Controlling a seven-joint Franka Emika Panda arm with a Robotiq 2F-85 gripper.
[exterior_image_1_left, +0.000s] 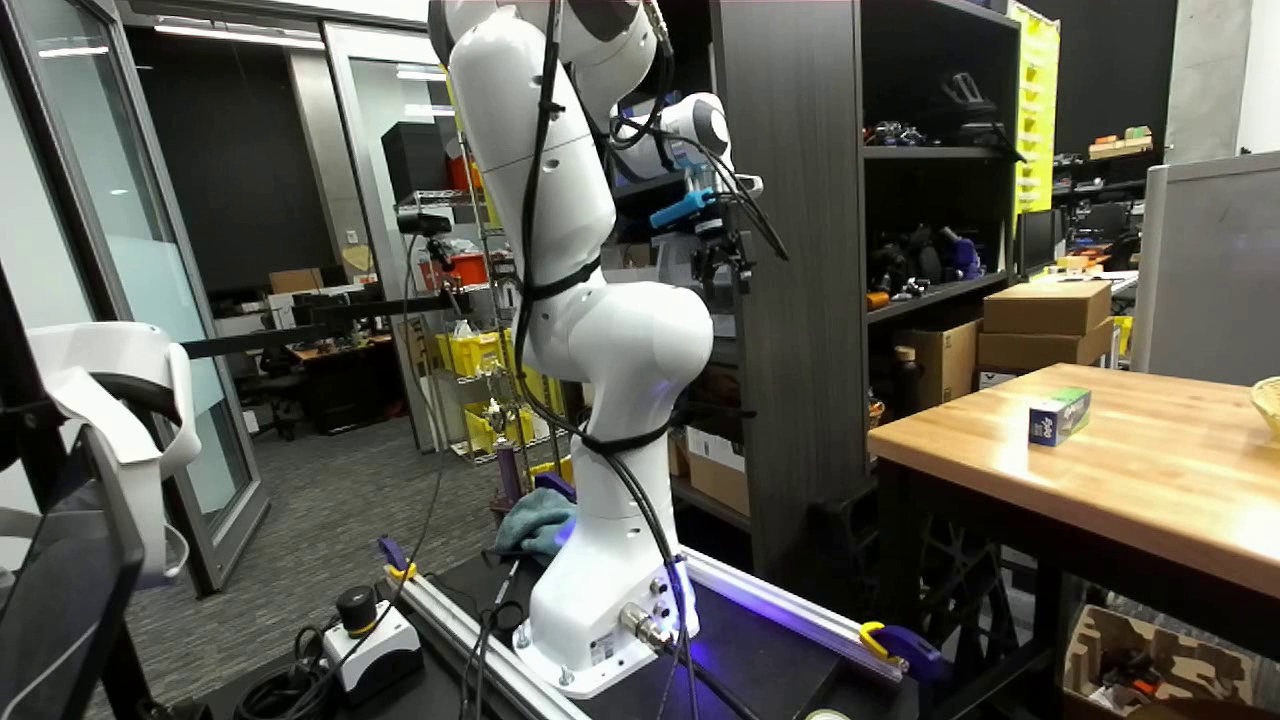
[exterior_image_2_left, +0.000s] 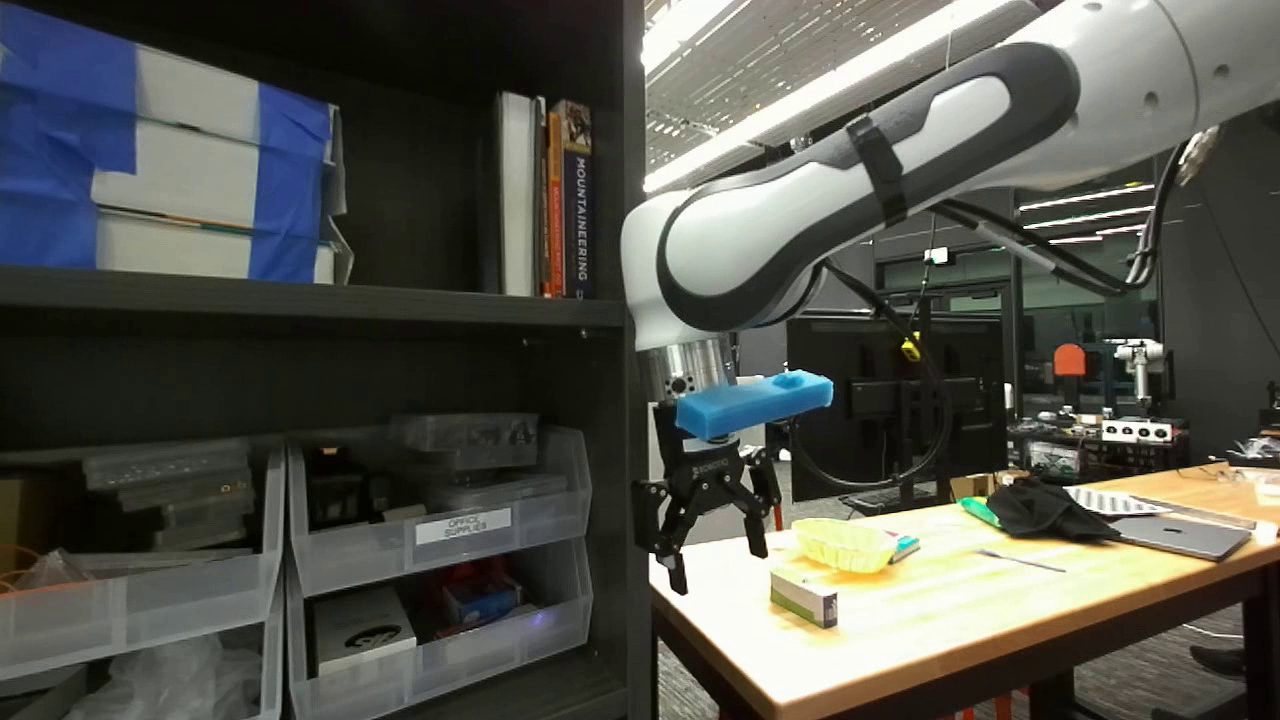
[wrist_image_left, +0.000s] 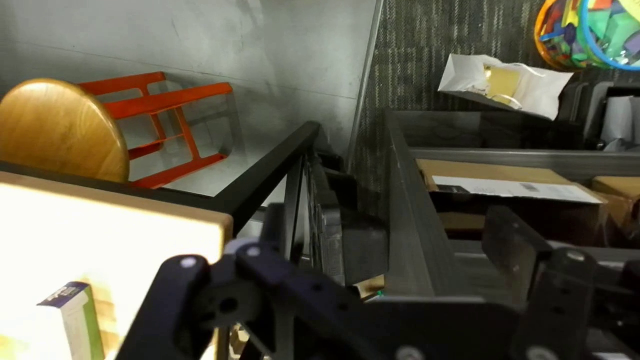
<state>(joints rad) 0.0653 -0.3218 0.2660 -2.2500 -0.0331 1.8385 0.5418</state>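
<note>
My gripper (exterior_image_2_left: 717, 555) is open and holds nothing. It hangs pointing down beside the upright edge of the dark shelf unit (exterior_image_2_left: 630, 400), above and to the side of the wooden table (exterior_image_2_left: 960, 600). A blue block (exterior_image_2_left: 755, 403) is fixed at the wrist above the fingers. In the wrist view the fingers (wrist_image_left: 392, 235) are wide apart, with the shelf's side panel seen between them. A small white, green and blue box (exterior_image_2_left: 803, 597) lies near the table corner; it also shows in the wrist view (wrist_image_left: 80, 320). A yellow basket (exterior_image_2_left: 845, 545) stands behind it on the table.
Clear plastic bins (exterior_image_2_left: 440, 570) with supplies and several books (exterior_image_2_left: 545, 200) sit on the shelves. Farther along the table are a black cloth (exterior_image_2_left: 1050, 510), a laptop (exterior_image_2_left: 1180, 535) and a thin utensil (exterior_image_2_left: 1020, 560). A stool with a round wooden seat (wrist_image_left: 60, 125) stands by the table.
</note>
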